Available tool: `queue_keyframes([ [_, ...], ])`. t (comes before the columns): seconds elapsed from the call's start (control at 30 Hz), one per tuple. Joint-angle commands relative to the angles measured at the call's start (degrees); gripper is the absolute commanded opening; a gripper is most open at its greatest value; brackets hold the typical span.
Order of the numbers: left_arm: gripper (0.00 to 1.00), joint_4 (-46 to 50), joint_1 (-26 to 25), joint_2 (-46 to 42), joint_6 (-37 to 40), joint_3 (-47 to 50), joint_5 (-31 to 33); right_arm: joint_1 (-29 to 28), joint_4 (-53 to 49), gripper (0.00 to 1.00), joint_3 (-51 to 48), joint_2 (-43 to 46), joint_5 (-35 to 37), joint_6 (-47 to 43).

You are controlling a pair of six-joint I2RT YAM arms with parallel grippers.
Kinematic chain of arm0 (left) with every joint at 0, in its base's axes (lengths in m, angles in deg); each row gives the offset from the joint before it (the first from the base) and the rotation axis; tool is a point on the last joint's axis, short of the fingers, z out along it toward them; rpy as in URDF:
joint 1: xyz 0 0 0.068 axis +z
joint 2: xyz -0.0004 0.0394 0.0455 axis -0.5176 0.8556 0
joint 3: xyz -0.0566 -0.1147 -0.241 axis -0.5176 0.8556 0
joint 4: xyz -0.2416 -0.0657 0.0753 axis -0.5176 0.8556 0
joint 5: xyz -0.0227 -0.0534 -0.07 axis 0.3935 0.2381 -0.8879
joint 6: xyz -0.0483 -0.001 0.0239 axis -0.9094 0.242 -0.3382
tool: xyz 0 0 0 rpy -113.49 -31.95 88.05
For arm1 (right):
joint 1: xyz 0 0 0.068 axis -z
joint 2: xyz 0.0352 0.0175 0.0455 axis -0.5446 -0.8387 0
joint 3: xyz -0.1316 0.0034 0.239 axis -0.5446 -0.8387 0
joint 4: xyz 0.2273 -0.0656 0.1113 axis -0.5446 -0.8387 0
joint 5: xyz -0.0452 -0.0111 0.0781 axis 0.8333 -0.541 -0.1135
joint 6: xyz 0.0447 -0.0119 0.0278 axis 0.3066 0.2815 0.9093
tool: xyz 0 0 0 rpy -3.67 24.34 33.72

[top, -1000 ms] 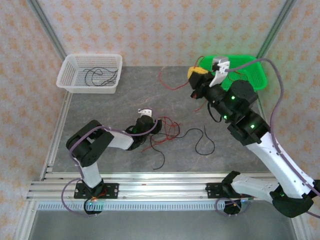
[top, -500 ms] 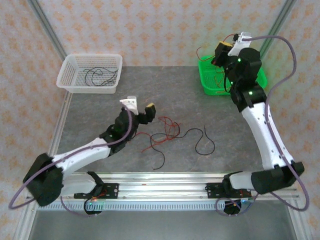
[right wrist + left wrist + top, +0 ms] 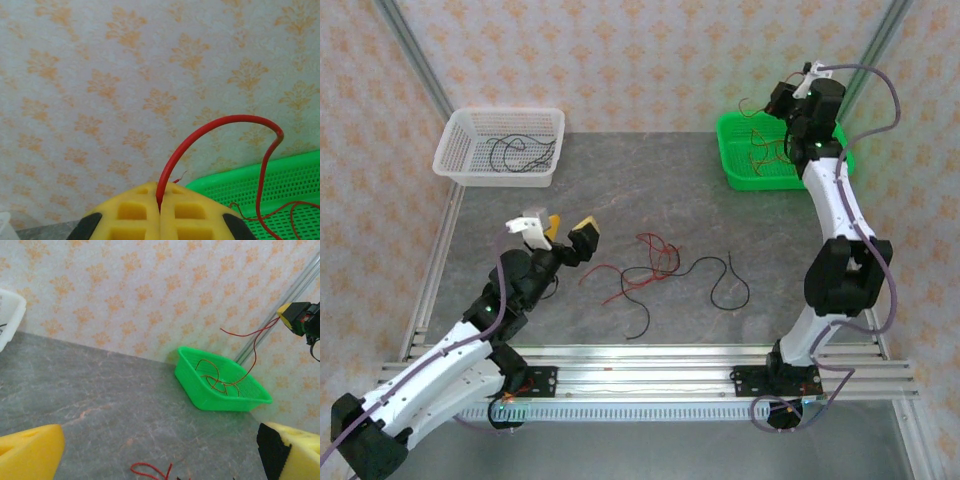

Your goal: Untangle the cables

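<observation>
Red cable (image 3: 225, 119) clamped in right gripper (image 3: 160, 201), over basket (image 3: 300, 172)

Bright even light, faint shadows, close foreground perhaps slightly soft

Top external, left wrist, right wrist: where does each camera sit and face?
Top external: above, behind; looks down on table; left arm, right arm show.
Left wrist: above table, faces green basket; left end effector open.
Right wrist: raised, faces wall; right end effector shut on red cable.
Shared: basket, that cable.
</observation>
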Motion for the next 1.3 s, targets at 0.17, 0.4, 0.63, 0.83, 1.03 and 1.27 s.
queue_keyframes([
  [0.17,0.95,11.2,0.4,-2.8,-1.6,-3.3,6.7,3.6,-1.6,0.00,4.9,-10.2,-0.2,0.2],
  [0.4,0.91,17.8,0.4,-0.3,-3.1,-8.1,7.8,3.6,-12.9,0.00,8.6,-19.0,12.0,3.1],
  [0.63,0.85,21.5,0.4,1.2,-3.4,-10.6,4.4,3.6,-27.9,0.18,22.6,-28.0,18.8,6.7],
  [0.83,0.82,25.3,0.3,2.6,-4.7,-12.3,2.9,3.6,-36.0,0.56,29.3,-29.7,23.2,8.5],
  [1.03,0.77,29.0,0.0,4.8,-6.3,-13.5,0.2,3.6,-38.6,0.65,26.5,-23.6,27.4,7.6],
  [1.27,0.73,31.7,-1.3,7.4,-9.2,-11.6,-3.6,-1.6,-35.7,0.65,7.7,-6.8,30.4,2.7],
])
